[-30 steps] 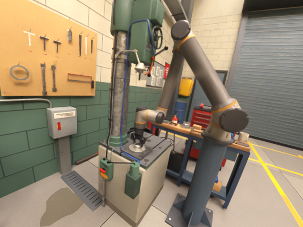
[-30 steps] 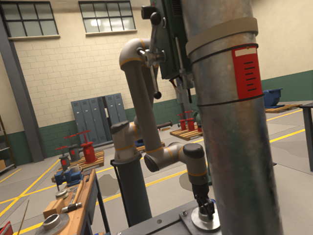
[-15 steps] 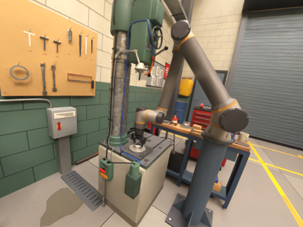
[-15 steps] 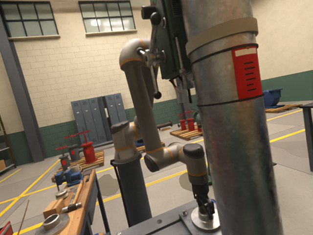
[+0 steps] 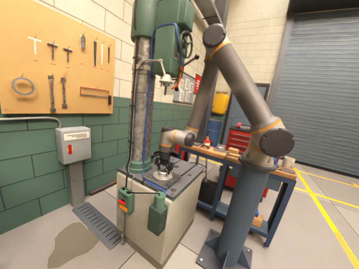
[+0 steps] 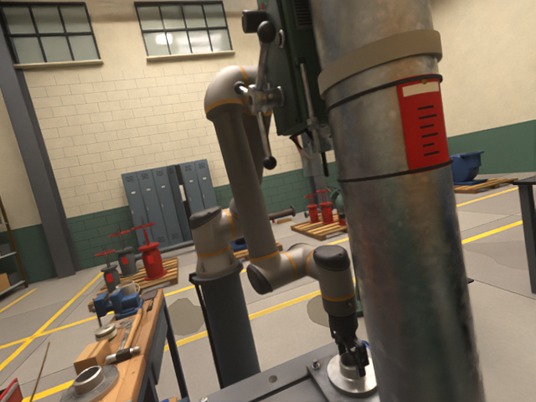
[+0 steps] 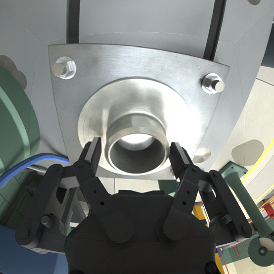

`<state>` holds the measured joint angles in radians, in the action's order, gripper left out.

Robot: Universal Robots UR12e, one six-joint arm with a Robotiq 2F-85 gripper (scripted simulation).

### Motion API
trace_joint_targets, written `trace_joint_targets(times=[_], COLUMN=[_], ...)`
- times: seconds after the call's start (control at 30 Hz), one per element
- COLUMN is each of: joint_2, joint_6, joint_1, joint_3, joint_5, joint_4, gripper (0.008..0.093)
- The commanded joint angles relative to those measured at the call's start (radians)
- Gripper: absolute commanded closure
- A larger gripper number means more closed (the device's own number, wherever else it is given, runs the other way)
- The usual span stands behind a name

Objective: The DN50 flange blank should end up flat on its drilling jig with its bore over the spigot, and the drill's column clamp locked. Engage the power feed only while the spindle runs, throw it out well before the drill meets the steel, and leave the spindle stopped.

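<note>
The spigot is hidden inside the bore of the flange blank (image 7: 135, 127), a bright steel disc with a raised neck that lies flat on the square jig plate (image 7: 133, 84) on the drill's table. From the second side camera the column (image 6: 389, 216) covers part of the flange (image 6: 351, 375). My gripper (image 7: 136, 156) hangs straight down over the flange (image 5: 162, 174), open, with a finger on either side of the neck and holding nothing. The green drill head (image 5: 171, 37) with its feed levers (image 6: 264, 95) stands high above.
Behind the drill a pegboard (image 5: 55, 58) of tools hangs on the wall beside a grey switch box (image 5: 73, 144). A green button box (image 5: 126, 200) hangs on the pedestal's front. A workbench (image 5: 237, 162) with another flange (image 6: 88, 381) stands past my arm's base.
</note>
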<state>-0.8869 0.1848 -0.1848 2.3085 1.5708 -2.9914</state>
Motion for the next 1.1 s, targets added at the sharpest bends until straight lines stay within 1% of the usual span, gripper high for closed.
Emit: trace_joint_targets(times=[0.0,0.23,0.73,1.07], joint_2=[-0.001,-0.011,-0.058,-0.066], joint_6=[0.000,0.000,0.000,0.000], joint_1=[0.000,0.000,0.000,0.000], joint_3=[0.000,0.001,0.007,0.008], joint_5=[0.000,0.000,0.000,0.000], joint_4=[0.000,0.008,0.049,0.056], gripper=[0.0174,0.0174,0.0174,0.0174])
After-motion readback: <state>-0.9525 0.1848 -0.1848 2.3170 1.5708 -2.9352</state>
